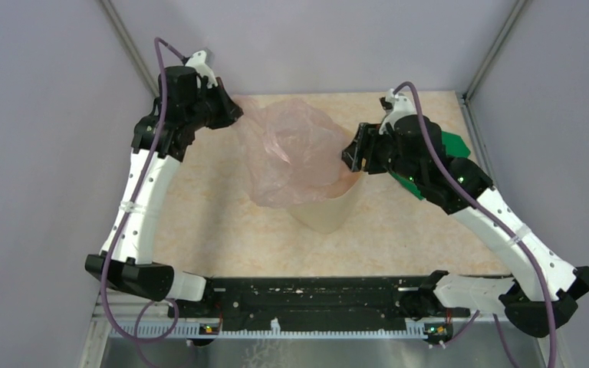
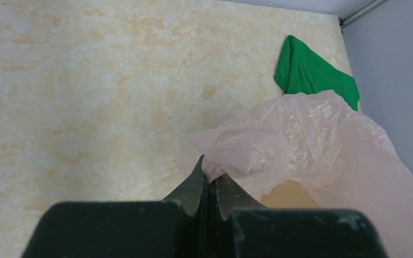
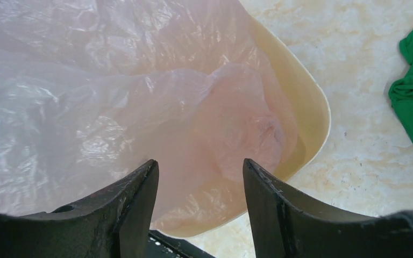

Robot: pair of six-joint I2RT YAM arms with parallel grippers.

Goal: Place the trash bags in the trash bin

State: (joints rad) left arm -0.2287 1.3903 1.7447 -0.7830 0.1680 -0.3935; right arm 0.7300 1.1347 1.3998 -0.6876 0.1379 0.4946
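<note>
Around, grey walls [image 1: 31, 153] enclose the marbled table [image 1: 222, 230] bearing the trash bin [image 1: 326, 211].

From above, the crinkly translucent pale-pink plastic film bag [image 1: 291, 153] hides the mouth and upper walls of the cream-beige plastic bin [image 1: 326, 211], the crumpled green cloth [image 1: 454, 144] lies mostly behind the right arm [image 1: 429, 172], and the right wrist view's edge cuts that cloth off.
</note>
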